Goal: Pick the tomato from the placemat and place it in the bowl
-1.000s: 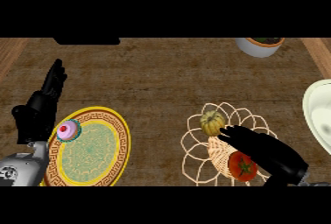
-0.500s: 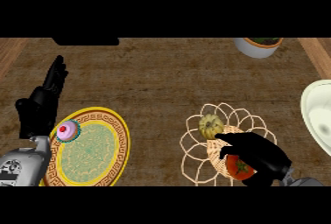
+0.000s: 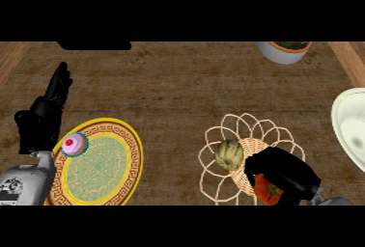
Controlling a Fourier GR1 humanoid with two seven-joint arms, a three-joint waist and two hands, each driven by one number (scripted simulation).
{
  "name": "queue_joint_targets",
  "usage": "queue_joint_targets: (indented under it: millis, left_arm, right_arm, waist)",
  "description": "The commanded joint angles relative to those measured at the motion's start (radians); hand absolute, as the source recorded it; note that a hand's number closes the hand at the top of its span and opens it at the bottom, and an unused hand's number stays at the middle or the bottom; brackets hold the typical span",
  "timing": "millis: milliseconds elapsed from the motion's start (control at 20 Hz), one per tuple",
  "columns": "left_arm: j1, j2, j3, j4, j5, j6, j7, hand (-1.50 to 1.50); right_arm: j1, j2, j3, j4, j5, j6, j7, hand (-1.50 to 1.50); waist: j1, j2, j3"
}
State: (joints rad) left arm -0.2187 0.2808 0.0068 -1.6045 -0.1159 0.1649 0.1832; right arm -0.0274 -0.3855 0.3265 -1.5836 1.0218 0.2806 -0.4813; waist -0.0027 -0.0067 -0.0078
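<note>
**Right hand closed over the tomato on the placemat**

The tomato (image 3: pixel 268 189) lies at the lower right of the frame, on the lower right part of a woven, flower-shaped placemat (image 3: pixel 241 126) whose looped petals spread over the brown counter (image 3: pixel 178 87). The robot's right hand (image 3: pixel 285 172) comes in from the lower right corner and covers the tomato from above; its fingers are curled down round the fruit, so that only a red-orange patch shows beneath the black hand. Whether the tomato rests on the mat or is already lifted off it cannot be told from this view.

Just to the left of the hand, near the middle of the placemat, sits a pale green, ribbed vegetable (image 3: pixel 229 154), close beside the hand's fingers.

The bowl (image 3: pixel 348 126), white and rounded, is cut off by the right edge of the frame, above and to the right of the placemat and apart from it.

At the left of the frame the left hand (image 3: pixel 44 118) rests open with its fingers straight and pointing up, holding nothing. Beside it, at lower left, lies a yellow-rimmed patterned plate (image 3: pixel 107 169) with a pink cupcake (image 3: pixel 73 144) on its upper left edge. A potted plant (image 3: pixel 287 49) stands at the upper right.
</note>
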Motion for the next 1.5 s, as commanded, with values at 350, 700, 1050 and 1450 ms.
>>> queue_joint_targets:
  millis: [350,700,1050,1450]
  left_arm:
    - [0.034,0.001,0.04,-0.015,-0.007,0.002,0.003,0.0]
    - [0.037,-0.02,0.034,-0.004,-0.023,0.021,0.001,0.0]
    - [0.052,-0.026,0.034,0.008,-0.023,0.013,-0.049,0.0]
    - [0.043,-0.009,0.04,-0.012,0.007,-0.031,-0.03,0.0]
  right_arm:
    - [0.577,0.035,0.196,-0.371,0.12,-0.061,0.184,1.5]
    - [0.931,0.035,0.264,-0.723,-0.007,-0.217,0.156,1.5]
    - [1.144,0.011,0.141,-0.944,-0.166,-0.352,0.13,1.5]
    - [1.088,0.079,-0.046,-0.984,-0.331,-0.354,0.187,1.5]
  waist:
    - [-0.058,-0.007,0.006]
    - [-0.063,-0.003,0.007]
    - [-0.041,0.001,0.007]
    - [-0.004,0.011,0.008]
